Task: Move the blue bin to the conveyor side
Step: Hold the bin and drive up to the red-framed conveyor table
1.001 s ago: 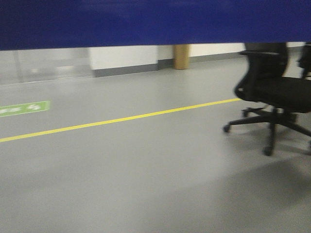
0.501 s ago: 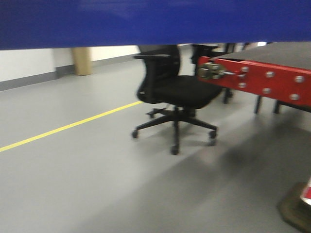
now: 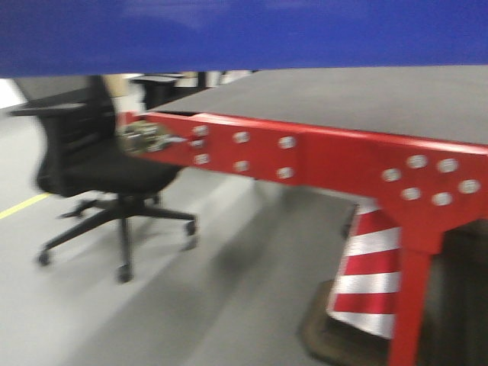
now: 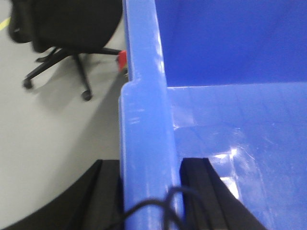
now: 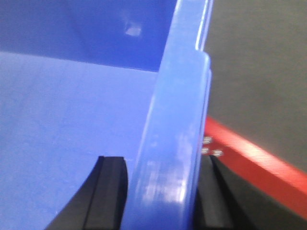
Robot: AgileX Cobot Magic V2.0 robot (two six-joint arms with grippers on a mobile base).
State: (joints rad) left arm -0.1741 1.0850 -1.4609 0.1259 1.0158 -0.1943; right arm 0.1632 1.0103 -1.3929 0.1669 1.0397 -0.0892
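Observation:
The blue bin (image 3: 244, 34) fills the top of the front view, held up off the floor. My left gripper (image 4: 151, 196) is shut on the blue bin's left rim (image 4: 144, 124), one black finger outside and one inside the wall. My right gripper (image 5: 160, 196) is shut on the right rim (image 5: 177, 134) in the same way. The conveyor (image 3: 358, 99), a dark grey belt on a red frame (image 3: 335, 164), stands just ahead and to the right. In the right wrist view the conveyor (image 5: 259, 72) lies beyond the bin's rim.
A black office chair (image 3: 99, 175) on castors stands at the left on the grey floor, also in the left wrist view (image 4: 67, 28). A red-and-white striped post base (image 3: 370, 267) sits under the conveyor frame. A yellow floor line (image 3: 19, 204) runs at far left.
The front view has swung right: the chair slid from right to left across the picture, and the red-framed conveyor came in and now fills the right half. Both grippers hold the bin throughout.

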